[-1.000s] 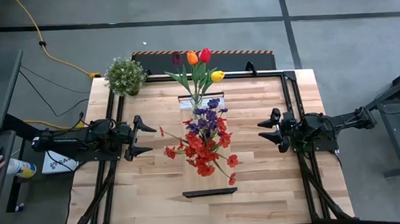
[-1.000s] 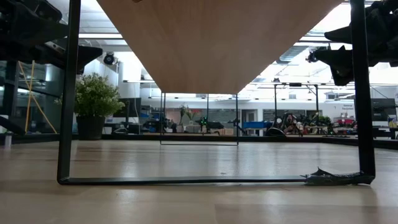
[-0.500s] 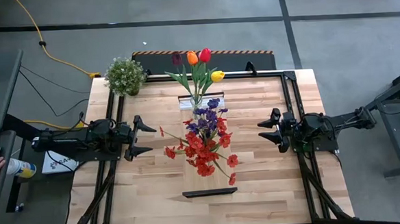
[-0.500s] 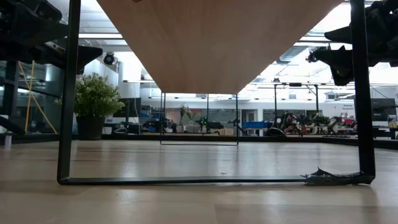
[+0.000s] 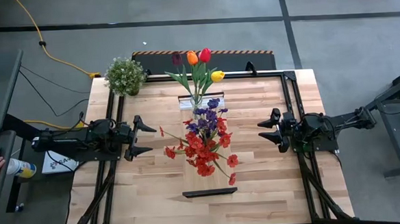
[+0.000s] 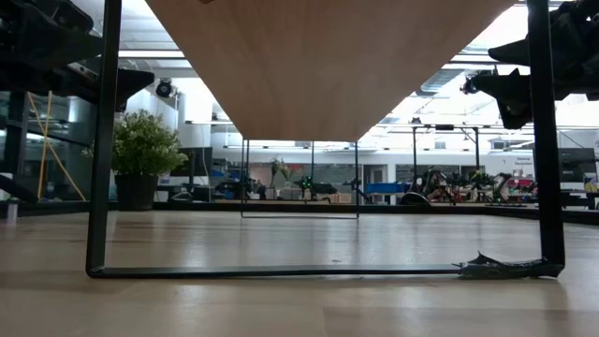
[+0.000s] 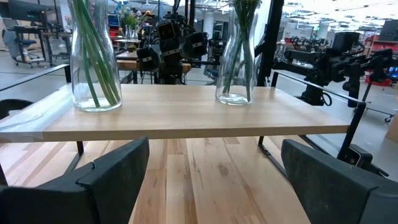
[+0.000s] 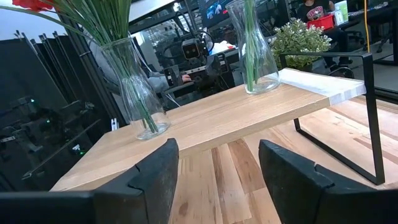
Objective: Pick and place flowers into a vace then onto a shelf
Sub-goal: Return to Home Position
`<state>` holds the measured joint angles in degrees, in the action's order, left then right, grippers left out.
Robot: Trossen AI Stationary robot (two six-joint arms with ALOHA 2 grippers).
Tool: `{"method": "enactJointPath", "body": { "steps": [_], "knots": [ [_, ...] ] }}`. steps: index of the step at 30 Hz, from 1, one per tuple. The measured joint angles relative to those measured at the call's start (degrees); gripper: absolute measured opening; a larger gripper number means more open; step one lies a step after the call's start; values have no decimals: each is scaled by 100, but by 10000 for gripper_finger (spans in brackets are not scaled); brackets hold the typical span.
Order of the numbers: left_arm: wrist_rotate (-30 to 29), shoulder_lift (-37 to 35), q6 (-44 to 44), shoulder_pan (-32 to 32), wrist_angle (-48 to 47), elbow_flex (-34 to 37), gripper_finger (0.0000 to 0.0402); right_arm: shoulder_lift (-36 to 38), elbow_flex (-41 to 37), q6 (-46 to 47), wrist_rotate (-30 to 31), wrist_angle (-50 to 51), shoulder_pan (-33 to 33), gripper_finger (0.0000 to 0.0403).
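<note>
Flowers [image 5: 205,147] stand in two clear vases [image 7: 94,62], both upright on the shelf [image 7: 186,113], between the two tools. Tulips [image 5: 197,60] (red, orange, yellow, dark purple) are in the vase off to the left tool's left. Red sprays and a purple sprig are in the vase about straight ahead of it. Green stems show through the glass. Left tool [image 5: 148,138]: fingers wide apart, empty, touching nothing, facing the shelf. Right tool [image 5: 261,131]: likewise apart, empty, facing from the opposite side. Both are held above the worktop [image 5: 156,190].

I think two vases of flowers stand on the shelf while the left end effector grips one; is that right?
Not quite: the left end effector grips nothing; it is open, apart from the shelf, where both vases stand free, per the left wrist view.
</note>
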<state>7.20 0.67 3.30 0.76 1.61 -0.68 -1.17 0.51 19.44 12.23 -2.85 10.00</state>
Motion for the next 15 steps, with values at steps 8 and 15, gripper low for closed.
{"method": "enactJointPath", "body": {
  "steps": [8,15],
  "knots": [
    [1,1,1,-1,0,0,397,0,0,1,0,0,0,216],
    [0,1,-1,-1,0,0,397,0,0,0,-1,0,1,212]
  ]
}}
